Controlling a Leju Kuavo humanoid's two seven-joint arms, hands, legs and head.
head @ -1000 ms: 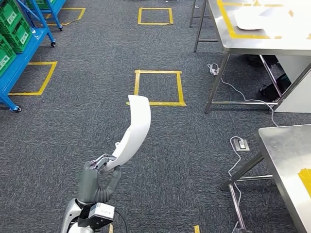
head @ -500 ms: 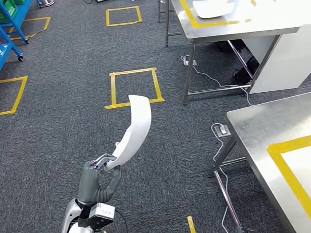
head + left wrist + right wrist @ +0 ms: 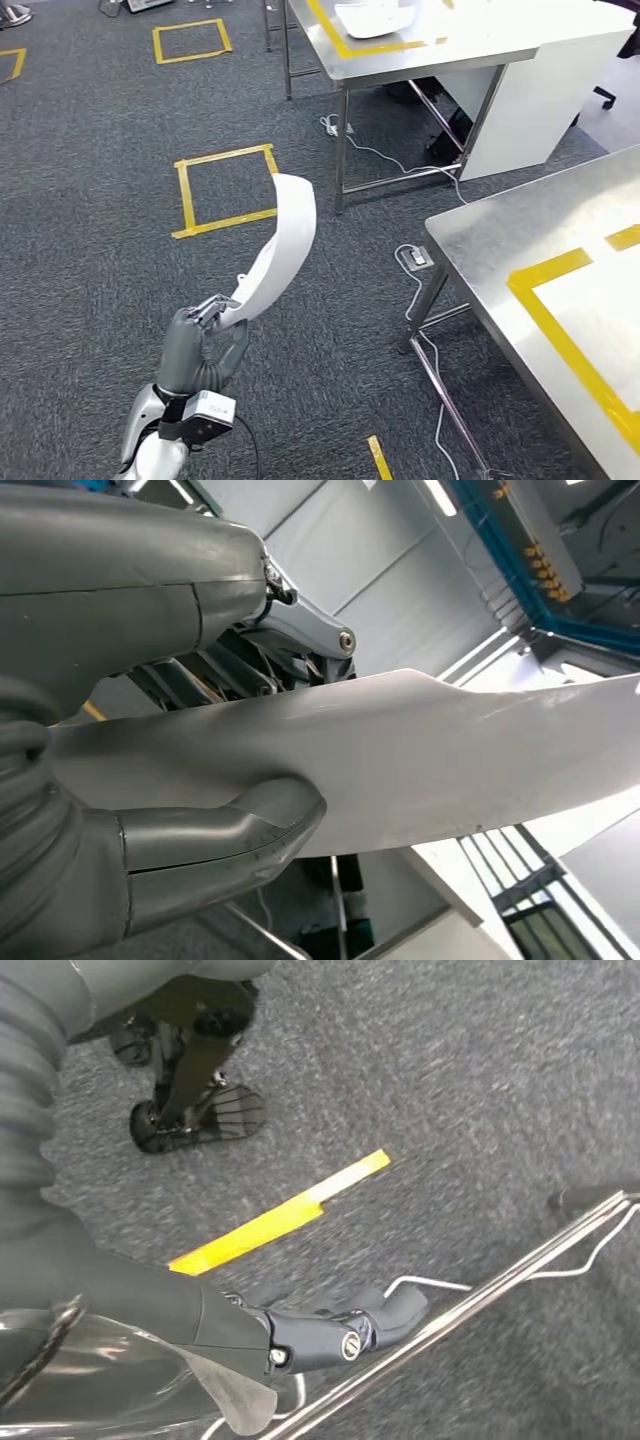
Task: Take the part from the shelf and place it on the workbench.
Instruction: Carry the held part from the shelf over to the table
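- The head view is taken from high on the robot's body, facing forward and down over the grey carpet (image 3: 90, 250) and the steel workbench (image 3: 483, 225) at the right.
- The left wrist view is taken from close behind the left hand (image 3: 136, 730), angled upward toward the ceiling; the held white part (image 3: 423, 760) is seen at very near range.
- The right wrist view is taken from behind the right hand (image 3: 226, 1330), pointed down at the carpet and a strip of yellow tape (image 3: 279, 1222).
- The left hand (image 3: 198, 352) and the part (image 3: 283, 250) are shared by the head and left wrist views; the carpet is shared by the head and right wrist views.
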